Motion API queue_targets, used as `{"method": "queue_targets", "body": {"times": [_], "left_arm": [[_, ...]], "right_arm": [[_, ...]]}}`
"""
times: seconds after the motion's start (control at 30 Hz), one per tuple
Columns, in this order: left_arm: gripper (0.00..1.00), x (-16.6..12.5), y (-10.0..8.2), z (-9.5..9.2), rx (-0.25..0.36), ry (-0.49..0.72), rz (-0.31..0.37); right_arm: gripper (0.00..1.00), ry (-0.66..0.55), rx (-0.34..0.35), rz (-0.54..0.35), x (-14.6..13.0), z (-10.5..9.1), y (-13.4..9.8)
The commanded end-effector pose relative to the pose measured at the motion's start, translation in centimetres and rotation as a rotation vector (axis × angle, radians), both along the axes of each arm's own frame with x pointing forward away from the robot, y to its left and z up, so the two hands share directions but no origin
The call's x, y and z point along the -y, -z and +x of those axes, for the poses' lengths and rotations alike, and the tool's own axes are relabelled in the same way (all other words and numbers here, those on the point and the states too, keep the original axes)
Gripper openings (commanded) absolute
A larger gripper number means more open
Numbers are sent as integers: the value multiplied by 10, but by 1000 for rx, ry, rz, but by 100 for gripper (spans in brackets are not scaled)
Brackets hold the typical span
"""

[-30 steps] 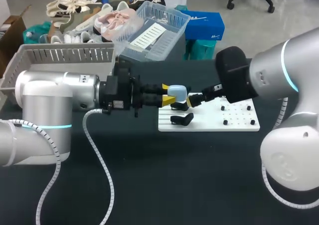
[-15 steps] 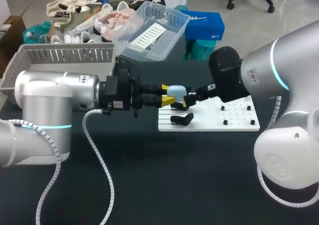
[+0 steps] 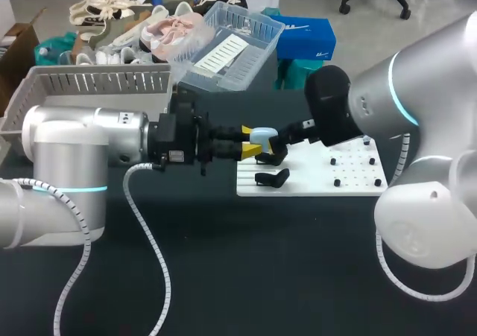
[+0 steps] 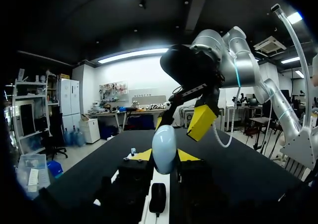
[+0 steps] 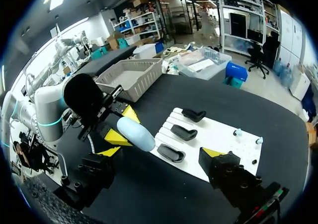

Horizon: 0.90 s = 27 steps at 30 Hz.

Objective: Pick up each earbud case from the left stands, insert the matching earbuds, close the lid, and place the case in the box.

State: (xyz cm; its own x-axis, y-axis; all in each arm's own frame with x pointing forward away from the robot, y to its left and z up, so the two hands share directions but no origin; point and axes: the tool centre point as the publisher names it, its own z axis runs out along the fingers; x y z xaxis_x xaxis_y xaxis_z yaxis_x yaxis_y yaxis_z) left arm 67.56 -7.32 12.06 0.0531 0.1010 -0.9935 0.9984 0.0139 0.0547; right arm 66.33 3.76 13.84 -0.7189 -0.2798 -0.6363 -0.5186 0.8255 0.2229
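Head view: left gripper (image 3: pixel 251 140) clamps earbud case (image 3: pixel 264 135) lengthwise, pointing toward wide-open right gripper (image 5: pixel 161 151)

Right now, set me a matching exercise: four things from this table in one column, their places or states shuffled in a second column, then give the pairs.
Things:
1. earbud case
2. right gripper
3. black stand
4. grey basket

Places or states:
A. on the white board
B. open, close by the case
C. at the far left corner of the table
D. clamped between the yellow tips of the left gripper

Pairs: 1-D, 2-B, 3-A, 4-C
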Motion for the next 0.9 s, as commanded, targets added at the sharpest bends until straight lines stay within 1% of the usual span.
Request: {"method": "queue_targets", "body": {"times": [0.03, 0.3, 0.9], "left_arm": [[0, 0, 0, -1, 1, -5, 0], [0, 0, 0, -1, 1, -5, 0], [0, 0, 0, -1, 1, -5, 0]], "right_arm": [[100, -2, -6, -2, -4, 7, 2], [100, 3, -14, -11, -4, 10, 6], [100, 20, -3, -16, -4, 15, 1]]}}
